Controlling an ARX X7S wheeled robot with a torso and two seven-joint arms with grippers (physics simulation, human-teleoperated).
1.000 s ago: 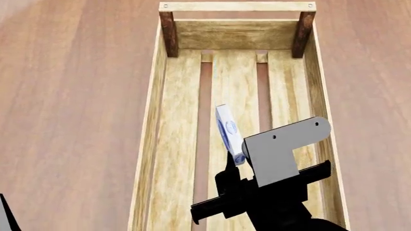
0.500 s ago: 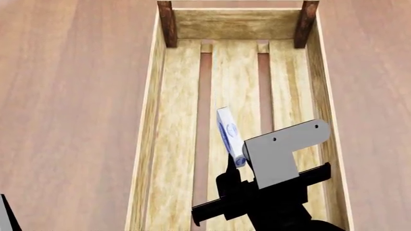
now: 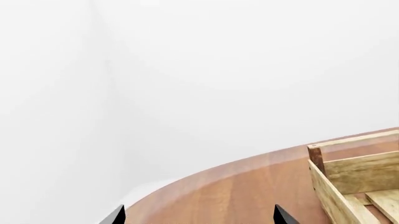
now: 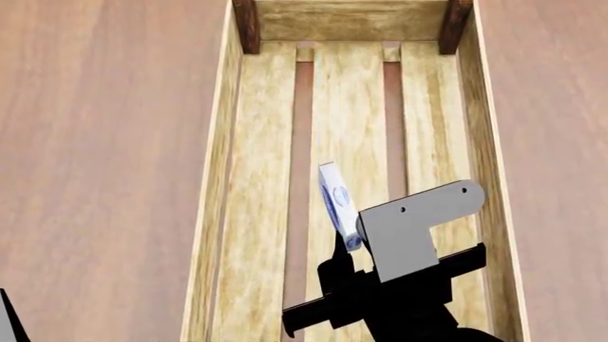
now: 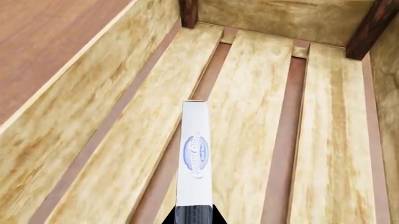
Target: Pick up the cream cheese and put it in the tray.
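Reddish-brown wooden table [image 4: 105, 142] carries the pale slatted wooden tray [image 4: 216, 178]; above its slats, the right gripper [image 4: 349, 246] clasps the small white cream cheese box [image 4: 337, 199].

The right arm reaches in from the near edge of the head view, black links ending in a grey angled bracket plate. The right gripper [image 4: 348, 241] points forward and away from the robot, its dark fingers [image 4: 334, 267] closed on the near end of the cream cheese [image 4: 338, 201], which sticks out ahead on its narrow edge. In the right wrist view the black fingertips [image 5: 167, 217] pinch the box from both sides. The left arm sits low at the near left corner of the head view, only a dark sliver showing. The left gripper [image 3: 198, 220] has its two black fingertips [image 3: 117, 215] spread wide apart, nothing between them.
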